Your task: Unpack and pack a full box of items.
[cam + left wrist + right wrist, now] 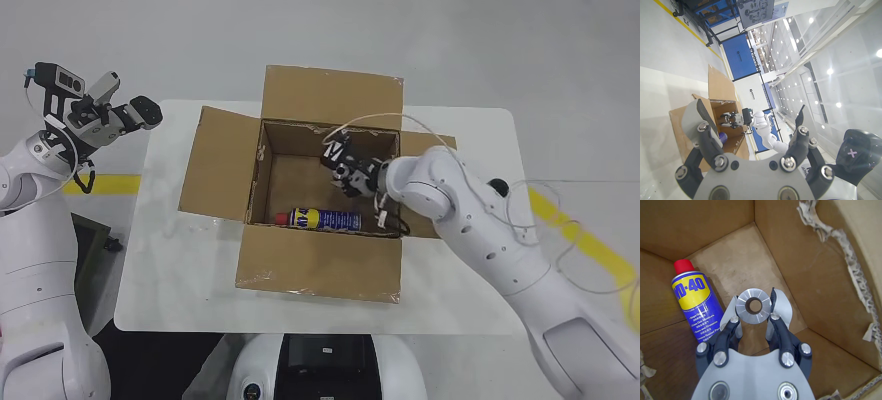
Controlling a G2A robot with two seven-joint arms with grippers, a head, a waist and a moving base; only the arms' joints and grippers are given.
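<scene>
White table (170, 285) is standing on a grey floor (560, 60) with a yellow line (120, 183), carrying an open box (320, 268) at its middle. Inside the box, the right gripper (753, 300) is pinching a silver roll (743, 308), and a can (694, 302) is lying along the near wall. The left gripper (750, 108) is hovering spread and empty, off the table's far left corner. The box is looking nearly empty, but whether unpacking is ending or packing is beginning, I cannot tell.

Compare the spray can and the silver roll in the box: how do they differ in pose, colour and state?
The spray can lies on its side on the floor of the cardboard box, untouched; the silver roll is clamped end-on in the right gripper. The spray can is blue and yellow with a red cap; the silver roll is plain metallic with a brown hollow core. Both are round and inside the cardboard box.
</scene>
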